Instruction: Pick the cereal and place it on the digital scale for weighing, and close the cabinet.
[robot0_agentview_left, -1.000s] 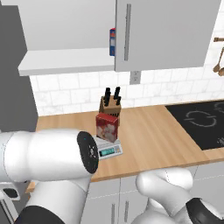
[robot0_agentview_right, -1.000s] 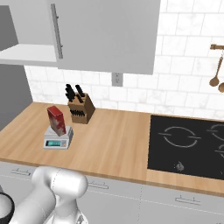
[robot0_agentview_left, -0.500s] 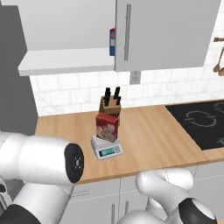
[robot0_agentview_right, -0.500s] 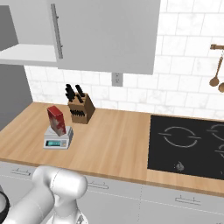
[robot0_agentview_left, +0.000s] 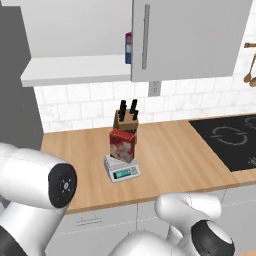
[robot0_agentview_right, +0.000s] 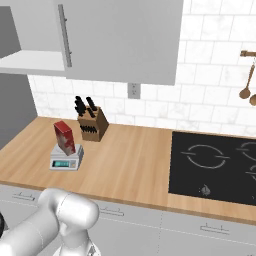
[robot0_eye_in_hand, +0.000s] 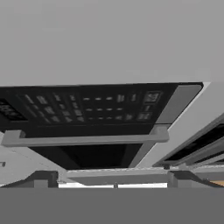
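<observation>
A: Which step is in hand?

B: I'd say the second. The cereal (robot0_agentview_left: 122, 145) already stands upright on the scale (robot0_agentview_left: 121, 168), in front of the knife block (robot0_agentview_left: 126, 121). The cabinet (robot0_agentview_left: 75, 75) is open on its left side, with a blue box (robot0_agentview_left: 128, 48) inside.

A: And next?

B: Swing the arm up and left to its door, I'd judge. The jaws are wide apart and carry nothing.

A: Room?

B: Open counter (robot0_agentview_right: 130, 165) runs right to the stovetop (robot0_agentview_right: 215, 167).
</observation>
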